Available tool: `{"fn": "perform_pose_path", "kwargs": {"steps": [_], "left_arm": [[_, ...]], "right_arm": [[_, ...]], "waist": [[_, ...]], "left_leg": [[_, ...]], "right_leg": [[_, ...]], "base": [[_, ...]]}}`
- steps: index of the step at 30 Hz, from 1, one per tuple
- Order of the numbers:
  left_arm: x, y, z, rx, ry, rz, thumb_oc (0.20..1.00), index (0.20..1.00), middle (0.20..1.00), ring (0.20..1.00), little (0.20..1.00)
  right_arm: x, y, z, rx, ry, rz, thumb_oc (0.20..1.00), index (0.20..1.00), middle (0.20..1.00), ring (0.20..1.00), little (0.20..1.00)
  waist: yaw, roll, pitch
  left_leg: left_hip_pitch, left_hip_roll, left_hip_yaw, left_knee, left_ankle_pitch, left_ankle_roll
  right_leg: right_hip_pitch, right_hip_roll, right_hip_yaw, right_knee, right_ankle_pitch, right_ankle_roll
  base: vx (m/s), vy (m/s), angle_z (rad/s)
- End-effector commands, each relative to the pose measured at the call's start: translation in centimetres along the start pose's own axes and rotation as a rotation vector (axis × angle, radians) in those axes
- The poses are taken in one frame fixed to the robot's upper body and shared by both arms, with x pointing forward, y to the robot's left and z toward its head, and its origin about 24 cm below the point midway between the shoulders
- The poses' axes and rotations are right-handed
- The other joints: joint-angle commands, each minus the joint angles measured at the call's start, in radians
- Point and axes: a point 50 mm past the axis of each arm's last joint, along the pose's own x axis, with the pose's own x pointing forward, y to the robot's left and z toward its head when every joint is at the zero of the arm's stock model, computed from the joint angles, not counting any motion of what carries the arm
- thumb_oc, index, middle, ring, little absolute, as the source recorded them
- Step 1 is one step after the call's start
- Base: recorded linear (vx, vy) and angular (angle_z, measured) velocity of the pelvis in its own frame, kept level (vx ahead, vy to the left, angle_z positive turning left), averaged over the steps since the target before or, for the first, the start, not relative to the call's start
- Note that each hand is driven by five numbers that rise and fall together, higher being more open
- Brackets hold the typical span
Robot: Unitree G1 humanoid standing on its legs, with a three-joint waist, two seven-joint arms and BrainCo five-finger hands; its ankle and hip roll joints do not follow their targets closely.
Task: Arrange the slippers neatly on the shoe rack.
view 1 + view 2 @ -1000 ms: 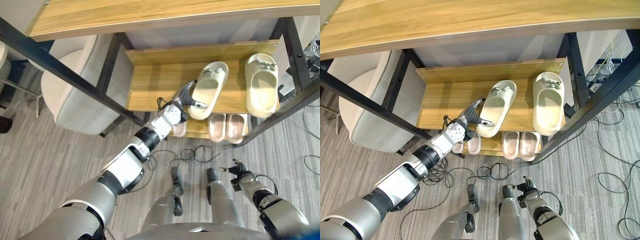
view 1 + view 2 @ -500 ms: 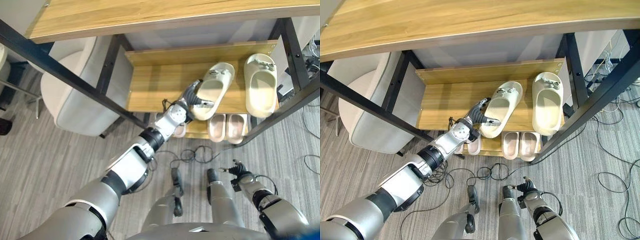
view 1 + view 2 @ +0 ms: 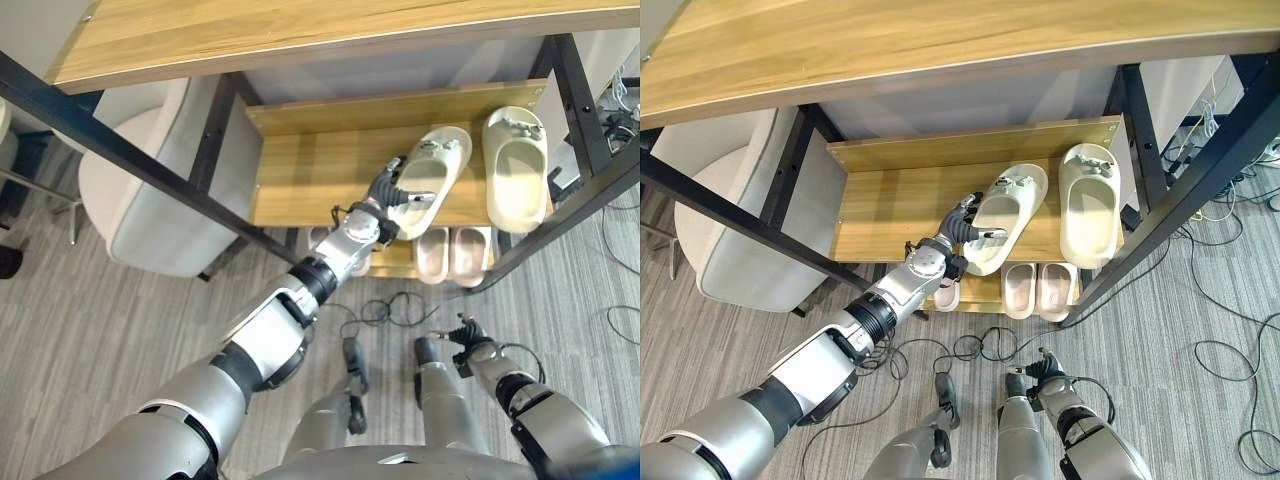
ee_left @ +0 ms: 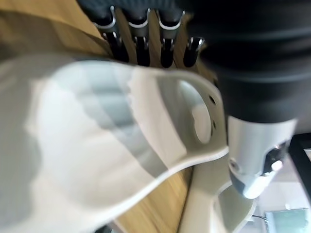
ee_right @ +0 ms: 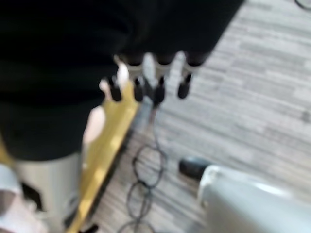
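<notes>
Cream slipper (image 3: 1005, 215) lying tilted on the shoe rack (image 3: 890, 205) top shelf, heel at the front edge, touched by left hand (image 3: 962, 228). Second cream slipper (image 3: 1088, 203) straight beside, toward the right edge. Pink slippers (image 3: 1038, 290) below. Right hand (image 3: 466, 339) low, fingers relaxed.

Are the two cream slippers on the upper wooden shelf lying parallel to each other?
No: the cream slipper at the left hand lies slanted, while the other cream slipper points straight back.
</notes>
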Motion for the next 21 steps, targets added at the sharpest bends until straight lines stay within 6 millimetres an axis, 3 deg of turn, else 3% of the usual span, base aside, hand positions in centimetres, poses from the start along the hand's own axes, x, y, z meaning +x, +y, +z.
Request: {"fn": "perform_pose_path", "kwargs": {"steps": [1, 6, 13, 16, 21], "left_arm": [[0.8, 1.3, 0.0, 0.091, 0.063, 0.148, 1.000, 1.000, 1.000, 1.000, 1.000], [1.0, 5.9, 0.0, 0.302, 0.068, 0.298, 1.000, 1.000, 1.000, 1.000, 1.000], [0.5, 7.8, 1.0, 0.388, -0.045, 0.312, 1.000, 1.000, 1.000, 1.000, 1.000], [-0.6, 8.5, 1.2, 0.292, -0.123, 0.308, 1.000, 1.000, 1.000, 1.000, 1.000], [-3.3, 8.3, 0.6, -0.099, -0.221, 0.175, 1.000, 1.000, 1.000, 1.000, 1.000]], "right_arm": [[0.4, -1.8, 2.5, -0.001, -0.059, -0.069, 1.000, 1.000, 1.000, 1.000, 1.000], [0.4, -1.7, 2.0, 0.018, -0.071, -0.064, 1.000, 1.000, 1.000, 1.000, 1.000], [0.2, -1.5, 1.0, 0.070, -0.065, -0.046, 1.000, 1.000, 1.000, 1.000, 1.000], [0.1, -1.2, 0.9, 0.092, -0.069, -0.033, 1.000, 1.000, 1.000, 1.000, 1.000], [-0.3, 0.6, 0.2, 0.095, -0.057, 0.020, 1.000, 1.000, 1.000, 1.000, 1.000]], "waist": [[-0.028, 0.022, 0.035], [-0.019, 0.013, 0.024], [0.007, 0.000, 0.027], [0.020, -0.005, 0.036], [0.036, -0.003, 0.043]], "left_leg": [[-0.041, -0.023, -0.086, 0.069, -0.082, 0.000], [-0.038, -0.017, -0.094, 0.071, -0.081, -0.003], [-0.027, -0.019, -0.110, 0.079, -0.085, -0.005], [-0.023, -0.020, -0.116, 0.082, -0.088, -0.005], [-0.026, -0.022, -0.117, 0.085, -0.082, -0.001]], "right_leg": [[0.044, -0.065, -0.048, -0.252, 0.139, 0.043], [0.060, -0.064, -0.058, -0.253, 0.133, 0.043], [0.084, -0.064, -0.079, -0.242, 0.118, 0.042], [0.087, -0.066, -0.084, -0.232, 0.113, 0.041], [0.086, -0.066, -0.085, -0.219, 0.115, 0.038]], "base": [[0.01, -0.032, -0.01], [0.01, -0.035, 0.00], [0.00, -0.034, 0.12], [-0.02, -0.020, 0.10], [-0.02, 0.006, 0.03]]}}
